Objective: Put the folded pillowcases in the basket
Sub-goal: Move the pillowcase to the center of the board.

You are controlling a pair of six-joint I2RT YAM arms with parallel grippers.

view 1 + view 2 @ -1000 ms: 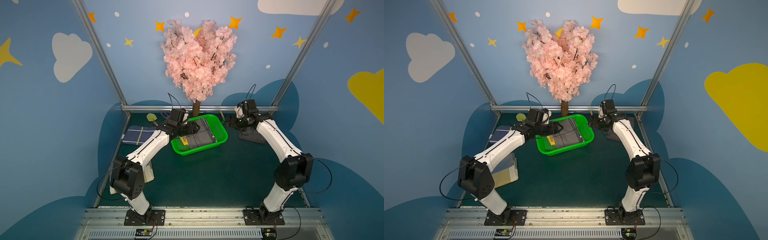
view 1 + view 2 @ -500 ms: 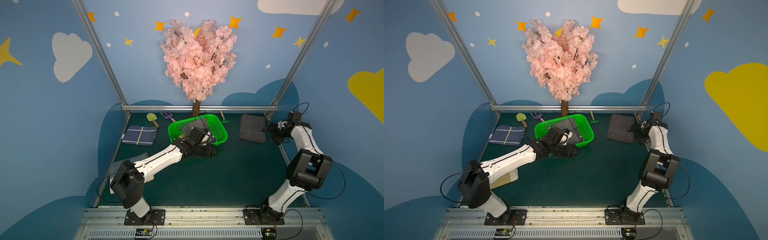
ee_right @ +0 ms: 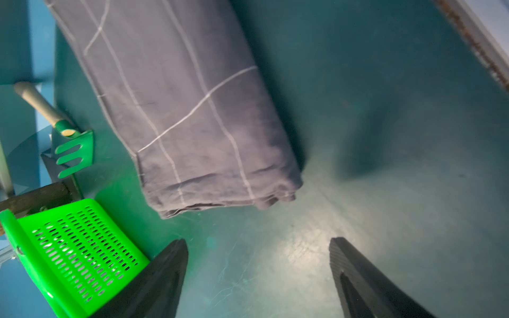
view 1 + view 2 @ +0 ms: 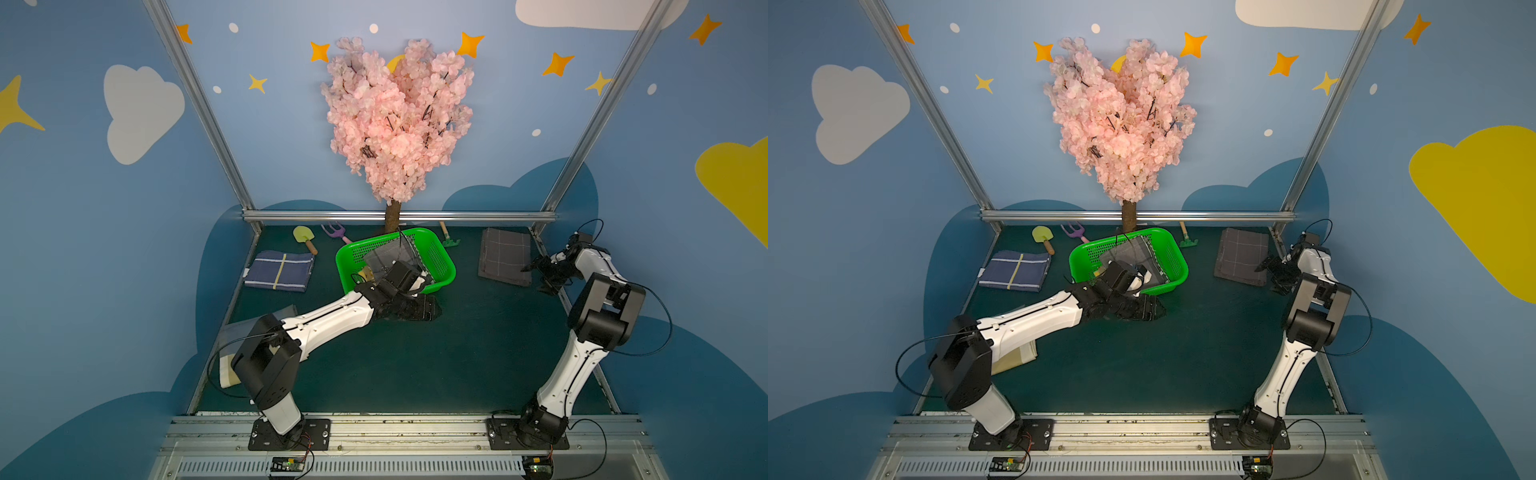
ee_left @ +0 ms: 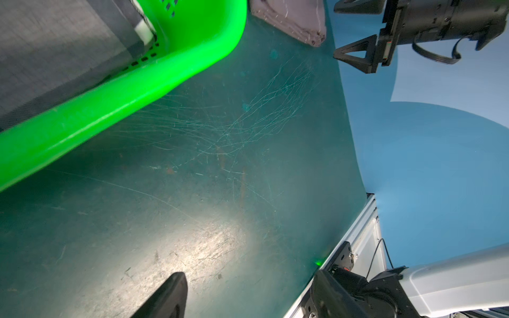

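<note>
Both arms have drawn back from the basket [image 4: 440, 259], which holds the folded pillowcase [image 4: 386, 257] at 12 o'clock on the bench [image 4: 415, 365], left fingers [image 5: 168, 297], both in the left wrist view, wide and empty at its 6 o'clock, right fingers [image 3: 358, 275] spread empty near the grey checked cloth [image 4: 505, 259] at 2 o'clock.

Green basket [image 5: 110, 96] — scratched table [image 5: 220, 206]

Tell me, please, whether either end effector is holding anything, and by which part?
Nothing is held. The right end effector stands open, short of the grey pillowcase; the left end effector is open and empty beside the basket.
</note>
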